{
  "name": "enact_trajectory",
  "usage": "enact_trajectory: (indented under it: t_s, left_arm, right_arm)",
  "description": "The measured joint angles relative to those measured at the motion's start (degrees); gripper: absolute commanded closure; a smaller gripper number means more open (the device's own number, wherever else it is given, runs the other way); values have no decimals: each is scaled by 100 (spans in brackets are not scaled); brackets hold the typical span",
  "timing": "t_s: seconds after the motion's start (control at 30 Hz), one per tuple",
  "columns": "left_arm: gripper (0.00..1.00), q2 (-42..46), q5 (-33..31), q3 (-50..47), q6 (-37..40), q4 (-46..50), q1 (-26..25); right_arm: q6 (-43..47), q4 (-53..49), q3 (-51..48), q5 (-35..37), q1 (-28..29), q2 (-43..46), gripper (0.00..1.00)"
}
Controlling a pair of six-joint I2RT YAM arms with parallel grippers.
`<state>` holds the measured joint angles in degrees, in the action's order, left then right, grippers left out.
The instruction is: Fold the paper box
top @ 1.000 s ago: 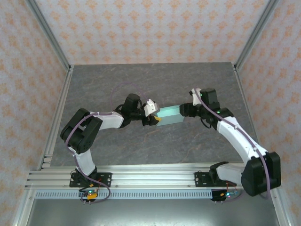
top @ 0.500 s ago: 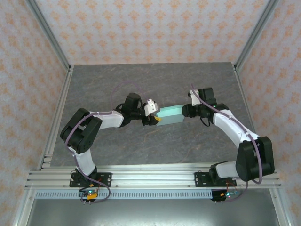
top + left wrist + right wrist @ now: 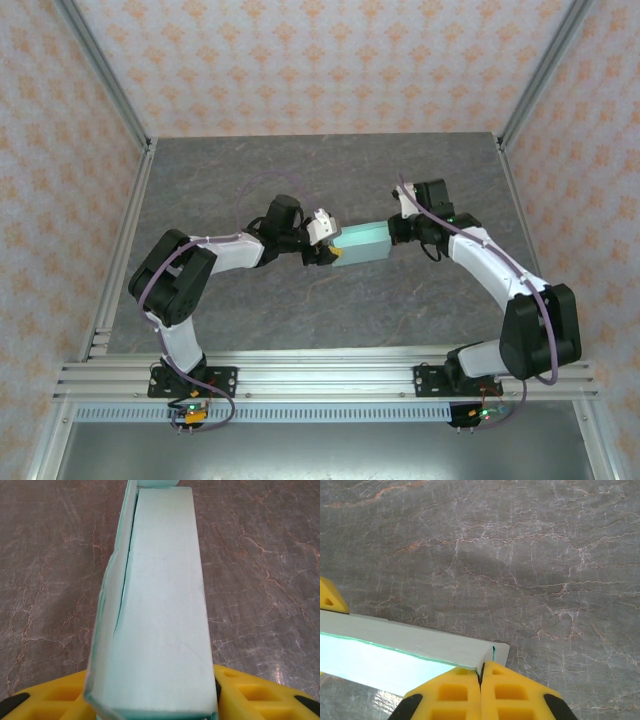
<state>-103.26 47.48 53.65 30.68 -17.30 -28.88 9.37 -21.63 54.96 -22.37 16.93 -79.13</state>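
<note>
mostly closed, slim mint paper box [image 3: 362, 243]

Pale mint-blue paper box [image 3: 362, 242]; grey, rust-veined table [image 3: 300, 310]; yellow left gripper [image 3: 152, 695], right gripper [image 3: 481, 669]; cream walls [image 3: 320, 60], orange motif.

Nothing legible stands on the paper box [image 3: 362, 242] or the table [image 3: 330, 170]: no text, label, number.

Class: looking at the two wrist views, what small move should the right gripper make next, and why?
Probably nudge the shut right gripper forward to press the end flap flat against the paper box: that flap stands slightly proud just ahead of it, and the left gripper braces the far end.
</note>
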Motion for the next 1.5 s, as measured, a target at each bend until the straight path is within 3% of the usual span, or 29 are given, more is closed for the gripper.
enact_trajectory:
  t_s: [0.33,0.4,0.47,0.53,0.9,1.17,1.37,1.5]
  left_arm:
    - [41,-2,-306,28,-175,-28,0]
    - [27,-2,-422,24,-264,-90,0]
    - [20,2,-568,-22,-424,-269,0]
    - [1,31,-688,-160,-560,-481,0]
    - [0,1252,-1696,-1248,-1591,-1189,0]
    - [20,1423,-1781,-1244,-1943,-1305,0]
    - [17,1386,-1779,-1036,-2262,-1381,0]
    - [20,1397,-1816,-929,-2492,-1390,2]
  right_arm:
    - [-549,114,-46,422,291,0,100]
    - [-691,181,-70,485,293,0,100]
    - [-841,264,-107,542,310,4,100]
    - [-992,330,-144,664,369,24,100]
    - [-1556,404,-334,1333,769,221,100]
    - [-1797,492,-413,1469,780,269,100]
    - [-1858,492,-413,1515,844,271,100]
    - [-1867,492,-413,1517,844,271,100]
